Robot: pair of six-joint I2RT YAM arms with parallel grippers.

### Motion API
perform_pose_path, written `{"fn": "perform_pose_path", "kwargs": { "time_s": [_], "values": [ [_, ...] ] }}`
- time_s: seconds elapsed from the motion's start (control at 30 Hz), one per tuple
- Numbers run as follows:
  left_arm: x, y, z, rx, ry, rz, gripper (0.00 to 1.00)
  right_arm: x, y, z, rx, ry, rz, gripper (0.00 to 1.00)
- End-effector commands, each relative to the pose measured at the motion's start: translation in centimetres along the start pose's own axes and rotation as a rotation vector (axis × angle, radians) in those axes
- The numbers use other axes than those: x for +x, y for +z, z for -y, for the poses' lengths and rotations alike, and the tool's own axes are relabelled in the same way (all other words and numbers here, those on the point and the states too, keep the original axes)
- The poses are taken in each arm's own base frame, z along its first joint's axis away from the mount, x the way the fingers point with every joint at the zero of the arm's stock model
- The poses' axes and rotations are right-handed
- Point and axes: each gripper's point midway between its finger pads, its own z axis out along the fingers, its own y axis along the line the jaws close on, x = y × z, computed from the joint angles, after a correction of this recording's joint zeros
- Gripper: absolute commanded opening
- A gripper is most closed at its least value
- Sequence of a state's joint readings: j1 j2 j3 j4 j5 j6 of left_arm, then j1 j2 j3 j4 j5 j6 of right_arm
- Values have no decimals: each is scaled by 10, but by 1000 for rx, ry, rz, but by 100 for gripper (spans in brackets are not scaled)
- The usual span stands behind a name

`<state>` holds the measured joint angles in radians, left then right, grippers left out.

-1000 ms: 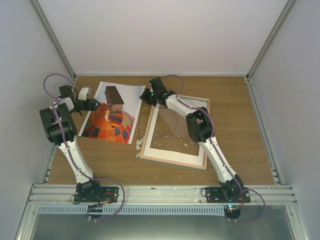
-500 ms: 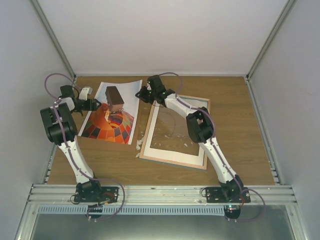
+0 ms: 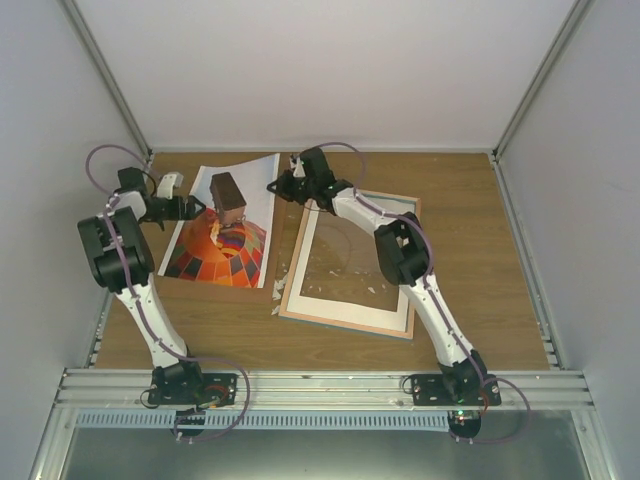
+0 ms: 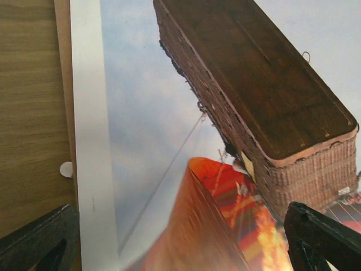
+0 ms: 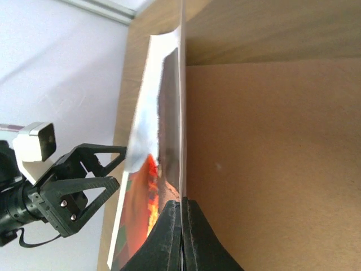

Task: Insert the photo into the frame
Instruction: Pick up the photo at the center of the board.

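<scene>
Since a second ago the right end effector (image 5: 181, 202) has slid a little toward 10 o'clock and pinched fully shut. The left end effector (image 3: 195, 208) has spread to its widest. The far right corner of the photo (image 3: 225, 240) now curls up off the worktop (image 3: 470, 250).

The photo lies at about 10 o'clock on the worktop, balloon side up. The frame (image 3: 345, 324) lies flat just beside it at its 3 o'clock, and the two are close but not overlapping. The right wrist view shows the closed fingers gripping the print's thin edge, with the sheet seen edge-on and bowed away from a brown board (image 5: 271, 169) under it. The left end effector hovers at the print's 9 o'clock margin with its jaws wide apart and holds nothing.

The step in hand looks like lifting the print by that corner to carry it toward 3 o'clock and into the frame. To do it well, the pinch should stay on the white margin and rise slowly, so the paper peels up in a gentle curve rather than creasing at the fingers. A low, steady sweep across should keep the free end from flapping or catching on the frame's raised near lip. The left end effector is best kept clear of the sheet or used only to steady the trailing edge lightly. The print's edges should be squared with the frame's inner opening before it is let go. Pale scraps (image 3: 342, 290) on the glazing may end up trapped beneath the print.
</scene>
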<state>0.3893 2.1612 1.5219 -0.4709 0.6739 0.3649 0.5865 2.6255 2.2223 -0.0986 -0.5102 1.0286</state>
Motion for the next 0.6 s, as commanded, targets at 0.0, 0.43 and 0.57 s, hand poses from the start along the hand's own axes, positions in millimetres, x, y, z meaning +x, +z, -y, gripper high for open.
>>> {"fn": "perform_pose_path", "kwargs": {
  "time_s": [0.0, 0.43, 0.57],
  "values": [
    [-51, -56, 29, 9, 50, 102, 99, -44, -59, -104, -169, -236, 116, 1],
    [-107, -158, 125, 127, 191, 305, 99, -60, -217, -204, -326, -705, 258, 1],
    [-115, -178, 158, 146, 276, 332, 99, -52, -265, -224, -319, -980, 251, 1]
  ]
}}
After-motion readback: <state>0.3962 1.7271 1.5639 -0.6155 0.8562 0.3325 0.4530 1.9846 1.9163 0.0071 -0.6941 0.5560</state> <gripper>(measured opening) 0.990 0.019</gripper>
